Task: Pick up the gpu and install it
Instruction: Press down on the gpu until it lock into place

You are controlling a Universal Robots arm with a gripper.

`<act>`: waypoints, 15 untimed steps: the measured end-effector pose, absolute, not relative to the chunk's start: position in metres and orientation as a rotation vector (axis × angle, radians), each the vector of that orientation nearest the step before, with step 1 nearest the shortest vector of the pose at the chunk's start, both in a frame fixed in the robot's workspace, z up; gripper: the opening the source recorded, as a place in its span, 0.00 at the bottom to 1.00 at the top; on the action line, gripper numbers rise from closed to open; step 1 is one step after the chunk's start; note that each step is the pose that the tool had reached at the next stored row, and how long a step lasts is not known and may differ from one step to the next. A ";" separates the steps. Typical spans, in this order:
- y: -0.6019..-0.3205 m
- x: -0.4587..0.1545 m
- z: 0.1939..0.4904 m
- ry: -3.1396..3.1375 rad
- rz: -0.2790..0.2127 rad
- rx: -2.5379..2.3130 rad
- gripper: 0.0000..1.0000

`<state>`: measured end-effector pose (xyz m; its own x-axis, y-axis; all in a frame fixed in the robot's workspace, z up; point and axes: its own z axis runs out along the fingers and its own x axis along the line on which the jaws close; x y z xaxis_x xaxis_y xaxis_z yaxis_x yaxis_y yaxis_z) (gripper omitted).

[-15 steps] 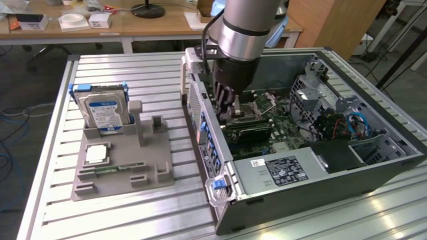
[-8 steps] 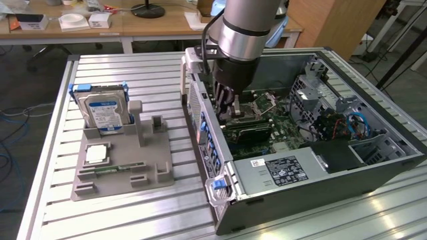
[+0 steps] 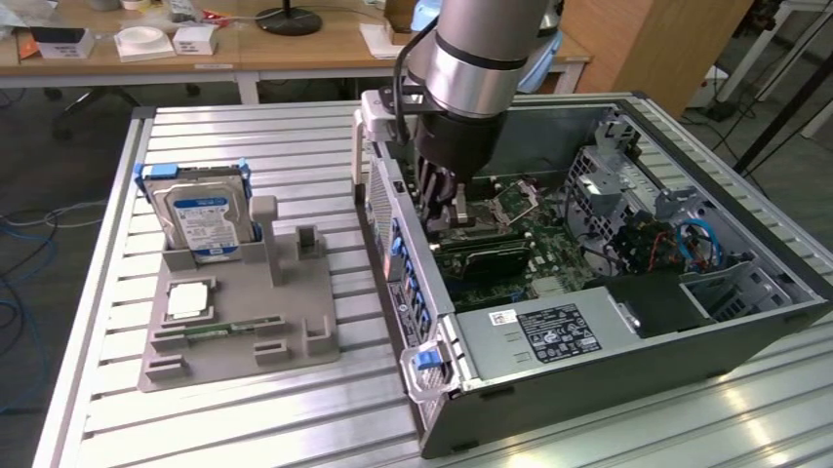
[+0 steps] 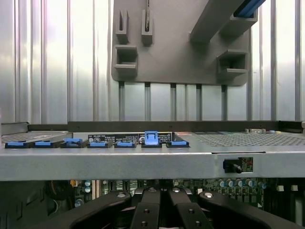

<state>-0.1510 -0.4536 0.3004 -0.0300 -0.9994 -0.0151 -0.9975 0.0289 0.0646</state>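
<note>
Right now, from the exterior view, I have the gripper (image 3: 450, 210) lowered inside the open computer case (image 3: 729, 336), just above the motherboard (image 3: 501, 258) and close to the case's rear wall with its blue slot clips (image 3: 412, 292). The fingers are drawn together, and I cannot make out the gpu between them or anywhere near the tool. Well away from the gripper, outside the case on the slatted table (image 3: 221, 419), sits the grey holder tray (image 3: 234, 336) with the hard drive (image 3: 202, 216) standing upright in it and a small green memory stick (image 3: 234, 328) set on its long edge.

From the wrist view, the black fingers (image 4: 145, 212) sit closed, side by side, with green circuit board beyond them. Past the tool runs the case's rear wall (image 4: 152, 160) and its row of blue clips (image 4: 151, 138), then the table and the grey tray (image 4: 190, 62)
</note>
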 end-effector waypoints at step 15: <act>-0.454 -0.151 0.301 -2.233 -0.096 2.154 0.11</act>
